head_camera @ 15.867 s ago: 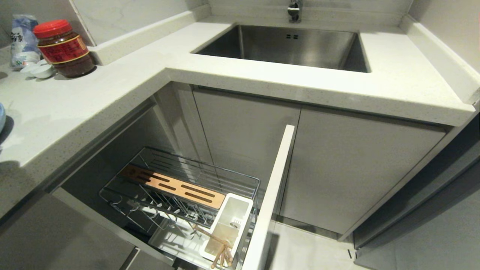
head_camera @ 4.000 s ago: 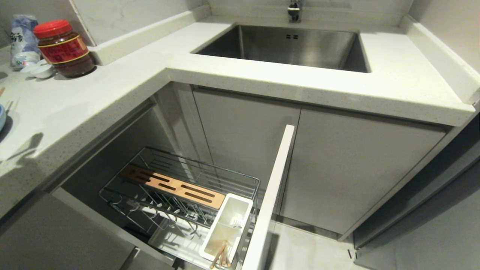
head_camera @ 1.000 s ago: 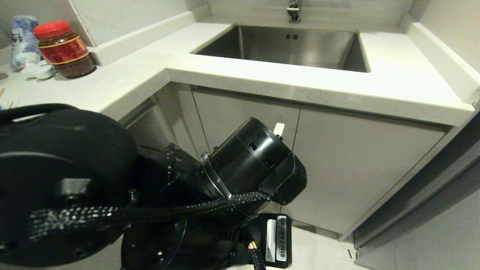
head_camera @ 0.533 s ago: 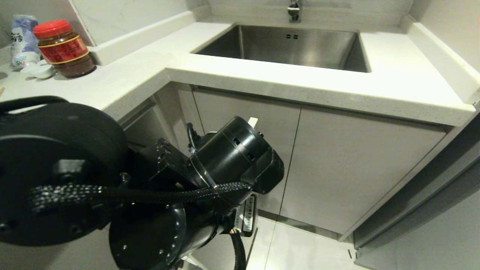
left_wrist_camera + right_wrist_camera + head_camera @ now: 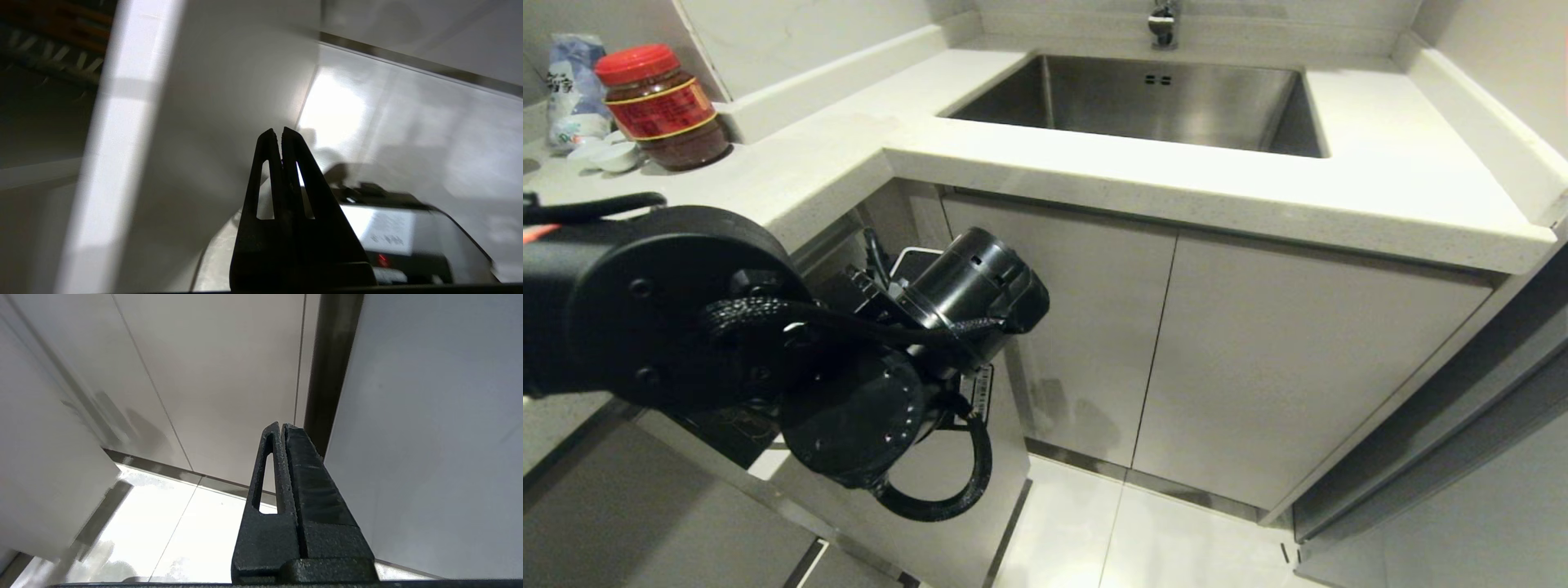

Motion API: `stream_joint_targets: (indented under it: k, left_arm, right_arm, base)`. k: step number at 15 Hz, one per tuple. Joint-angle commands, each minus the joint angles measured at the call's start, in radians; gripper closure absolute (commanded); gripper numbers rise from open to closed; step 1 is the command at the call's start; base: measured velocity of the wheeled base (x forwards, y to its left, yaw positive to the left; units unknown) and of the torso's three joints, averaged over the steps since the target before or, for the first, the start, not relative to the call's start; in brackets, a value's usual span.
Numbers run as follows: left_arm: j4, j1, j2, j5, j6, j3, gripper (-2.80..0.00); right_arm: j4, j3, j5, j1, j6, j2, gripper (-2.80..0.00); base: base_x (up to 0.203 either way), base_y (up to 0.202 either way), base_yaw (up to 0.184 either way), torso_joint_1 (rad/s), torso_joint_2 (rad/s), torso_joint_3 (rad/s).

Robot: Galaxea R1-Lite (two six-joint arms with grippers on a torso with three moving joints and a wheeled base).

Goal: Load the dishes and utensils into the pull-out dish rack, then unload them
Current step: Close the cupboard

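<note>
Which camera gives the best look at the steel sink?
The head view: the sink sits whole in the counter at the top, faucet behind it. Both wrist views miss it entirely, showing mostly cabinet panels and floor.

Sink [image 5: 1168, 98] set into the counter [image 5: 1380, 188] at the far side, tap [image 5: 1162, 23] behind it. Jar [image 5: 663, 106] on the counter's left run, against the wall; small dishes [image 5: 605, 153] just beside it to the left, a bag [image 5: 570, 86] behind those. Cabinet doors [image 5: 1258, 359] below the sink. Left arm [image 5: 768, 351] before the left-hand cabinet — the pull-out dish rack's front panel [image 5: 980, 506] below and beside it, nearly pushed in. Floor [image 5: 1143, 539] in front of the doors
</note>
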Motion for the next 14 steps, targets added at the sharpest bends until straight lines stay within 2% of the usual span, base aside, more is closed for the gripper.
stream_joint_targets:
  k: [1,5,10,14]
  left_arm:
    - [0.003,0.084,0.047,0.038,0.022,-0.002,0.0]
    - [0.002,0.23,0.08,0.101,0.088,-0.006,0.0]
    - [0.002,0.368,0.075,0.166,0.165,-0.027,0.0]
    - [0.001,0.398,0.073,0.182,0.187,-0.034,0.0]
  right_arm:
    - [-0.002,0.026,0.0,0.0,0.0,-0.001,0.0]
    - [-0.002,0.026,0.0,0.0,0.0,-0.001,0.0]
    - [-0.002,0.026,0.0,0.0,0.0,-0.001,0.0]
    - [-0.002,0.026,0.0,0.0,0.0,-0.001,0.0]
  base:
    - [0.0,0.0,0.0,0.0,0.0,0.0]
    - [0.0,0.0,0.0,0.0,0.0,0.0]
    - [0.0,0.0,0.0,0.0,0.0,0.0]
    - [0.0,0.0,0.0,0.0,0.0,0.0]
